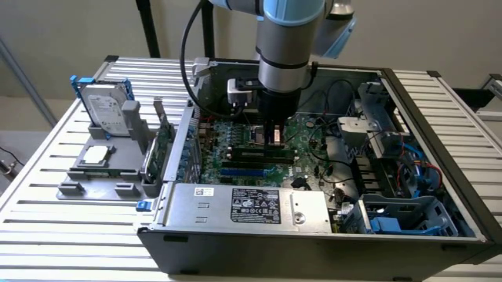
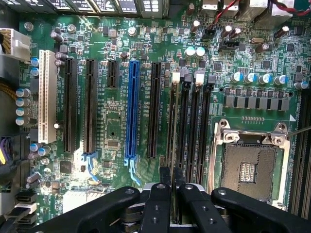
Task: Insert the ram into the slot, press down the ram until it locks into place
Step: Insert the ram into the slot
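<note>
The open computer case [image 1: 439, 241] lies on the table with its green motherboard [image 2: 112, 126] facing up. My gripper [image 1: 274, 140] reaches straight down onto the board at the black ram slots [image 1: 259, 155]. In the wrist view my gripper [image 2: 171, 175] has its black fingers [image 2: 158, 204] closed on the ram [image 2: 171, 126]. The ram shows edge-on as a thin line along the memory slot nearest the blue slot [image 2: 131, 111]. The other memory slots [image 2: 194, 126] beside it are bare. How deep the ram sits is hidden.
The bare CPU socket [image 2: 248, 167] lies beside the memory slots. A power supply [image 1: 243, 205] fills the case front; cables and a drive cage [image 1: 392, 176] crowd the exterior view's right. Outside, a grey holder [image 1: 102, 170] carries a hard drive [image 1: 106, 108] and a green expansion card [image 1: 161, 144].
</note>
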Tool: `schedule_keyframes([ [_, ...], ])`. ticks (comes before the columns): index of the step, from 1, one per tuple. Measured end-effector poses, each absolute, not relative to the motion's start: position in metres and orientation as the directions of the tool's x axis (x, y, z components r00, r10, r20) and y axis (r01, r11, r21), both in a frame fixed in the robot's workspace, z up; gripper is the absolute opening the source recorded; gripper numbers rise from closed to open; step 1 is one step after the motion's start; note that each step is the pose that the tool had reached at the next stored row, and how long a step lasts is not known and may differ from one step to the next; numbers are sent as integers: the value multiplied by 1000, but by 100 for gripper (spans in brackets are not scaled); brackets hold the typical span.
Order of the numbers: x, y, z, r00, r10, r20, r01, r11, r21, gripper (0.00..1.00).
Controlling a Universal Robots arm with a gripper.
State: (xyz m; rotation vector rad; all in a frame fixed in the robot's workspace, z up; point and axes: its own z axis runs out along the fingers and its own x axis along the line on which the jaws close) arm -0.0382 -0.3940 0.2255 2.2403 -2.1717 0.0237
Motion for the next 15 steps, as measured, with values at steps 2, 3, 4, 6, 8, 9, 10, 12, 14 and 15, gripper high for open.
schedule_keyframes([
  [2,-38,-394,225,31,-999,26,-1000,-31,4,14],
  [3,-38,-394,225,31,-999,26,-1000,-31,4,14],
  [4,-38,-394,225,31,-999,26,-1000,-31,4,15],
  [6,-38,-394,228,31,-999,26,-1000,-31,4,22],
  [8,-38,-394,231,31,-999,26,-1000,-31,4,22],
  [9,-38,-394,233,31,-999,26,-1000,-31,4,22],
  [10,-39,-394,234,31,-999,26,-1000,-31,5,22],
  [12,-40,-394,236,31,-999,25,-1000,-31,5,22],
  [14,-42,-394,240,31,-999,24,-1000,-31,5,22],
  [15,-42,-394,241,31,-999,24,-1000,-31,5,22],
])
